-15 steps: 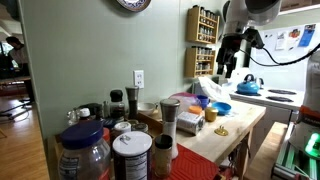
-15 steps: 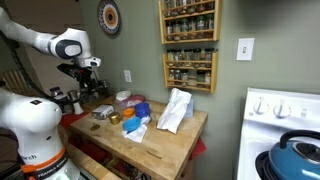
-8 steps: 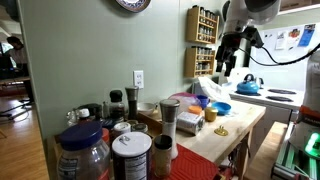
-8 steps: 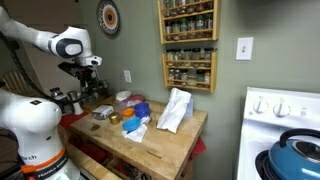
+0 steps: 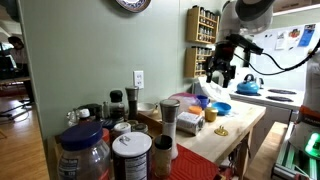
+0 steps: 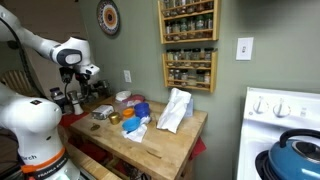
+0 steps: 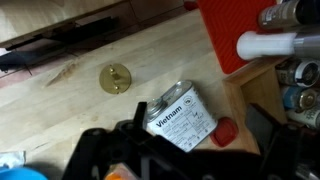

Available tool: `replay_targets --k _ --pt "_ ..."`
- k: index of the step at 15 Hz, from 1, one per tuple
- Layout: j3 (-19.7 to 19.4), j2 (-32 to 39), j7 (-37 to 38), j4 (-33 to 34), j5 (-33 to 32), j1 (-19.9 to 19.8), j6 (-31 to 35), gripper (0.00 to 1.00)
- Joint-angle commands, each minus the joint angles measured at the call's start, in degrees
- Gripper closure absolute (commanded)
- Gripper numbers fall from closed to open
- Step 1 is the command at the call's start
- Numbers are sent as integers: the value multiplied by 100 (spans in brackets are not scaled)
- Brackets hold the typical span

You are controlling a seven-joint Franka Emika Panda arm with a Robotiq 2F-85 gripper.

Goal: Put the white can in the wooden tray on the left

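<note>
The white can (image 7: 182, 116) lies on its side on the pale tabletop, its label reading "Vietnam"; in both exterior views it is a small pale shape (image 5: 191, 122) (image 6: 101, 113). My gripper (image 7: 198, 132) hangs above it, open and empty, with dark fingers either side of the can. In both exterior views the gripper (image 5: 217, 76) (image 6: 78, 95) is well above the table. A low brown shape by the wall, behind the salt grinder, may be the wooden tray (image 5: 150, 118); I cannot tell for sure.
A red lid (image 7: 225, 132) lies beside the can and a brass disc (image 7: 118, 77) farther out. Also here: a steel-topped salt grinder (image 5: 169, 115), big lidded jars (image 5: 131, 156), a red mat (image 7: 235, 30), a blue bowl (image 5: 222, 108), a white cloth (image 6: 175, 110) and a stove with a blue kettle (image 6: 296, 156).
The arm has swung and dropped a little, bringing the gripper lower over the table. The jaws have stayed open; nothing on the table has moved.
</note>
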Motion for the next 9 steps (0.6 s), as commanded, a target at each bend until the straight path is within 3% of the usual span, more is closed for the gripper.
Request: replay_targets --k 1,6,7,9 --pt "299 764 747 0 690 92 870 0" --pt "446 1640 1316 -2 1786 275 2127 0" --pt "321 1257 1105 -2 1354 208 1672 0" --pt "311 1412 1111 28 1372 224 1760 0"
